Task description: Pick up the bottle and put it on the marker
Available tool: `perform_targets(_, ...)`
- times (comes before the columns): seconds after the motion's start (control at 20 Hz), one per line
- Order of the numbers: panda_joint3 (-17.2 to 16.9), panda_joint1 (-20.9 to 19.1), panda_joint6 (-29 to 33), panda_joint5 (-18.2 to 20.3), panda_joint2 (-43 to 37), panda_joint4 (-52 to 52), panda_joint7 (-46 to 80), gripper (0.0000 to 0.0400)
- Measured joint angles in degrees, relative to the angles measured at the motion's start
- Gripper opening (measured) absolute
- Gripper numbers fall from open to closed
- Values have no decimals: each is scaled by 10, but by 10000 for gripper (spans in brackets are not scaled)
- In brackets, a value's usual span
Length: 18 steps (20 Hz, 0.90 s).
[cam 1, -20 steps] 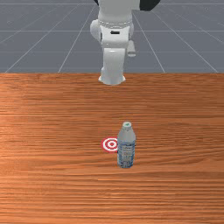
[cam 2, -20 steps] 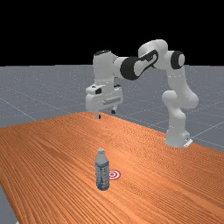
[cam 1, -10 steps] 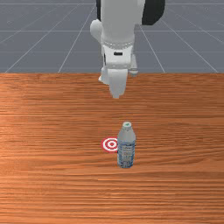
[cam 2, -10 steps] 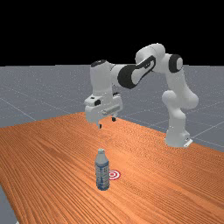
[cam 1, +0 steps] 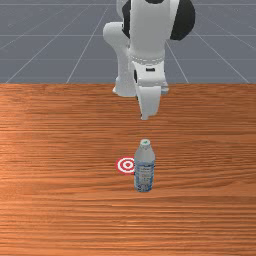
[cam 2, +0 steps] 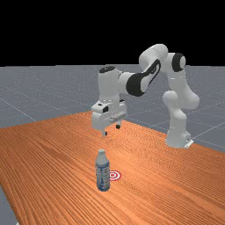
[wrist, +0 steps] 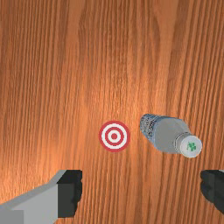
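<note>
Jaws lower — nearer the bottle point(cam 2: 103, 172)

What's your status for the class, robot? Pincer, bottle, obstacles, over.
Pincer open and empty, raised over the table. Bottle upright beside the marker, not yet on it. No obstacle seen.

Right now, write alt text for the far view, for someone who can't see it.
An upright bottle stands on a wooden table, beside a red-and-white target marker; the robot's open, empty gripper hangs above the table.
</note>
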Motion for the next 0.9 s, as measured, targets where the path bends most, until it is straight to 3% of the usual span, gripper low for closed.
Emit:
perform_targets(0.1,-2,6,-4,5,1,3,29,400)
perform_targets(0.3,-15,23,-32,-34,29,55,58,400)
perform_targets(0.5,-5,11,-29,-3,53,82,37,400)
perform_targets(0.6,-6,12,-12,-7,50,68,40,400)
perform_targets(0.9,-10,18,-42,-18,83,124,45,400)
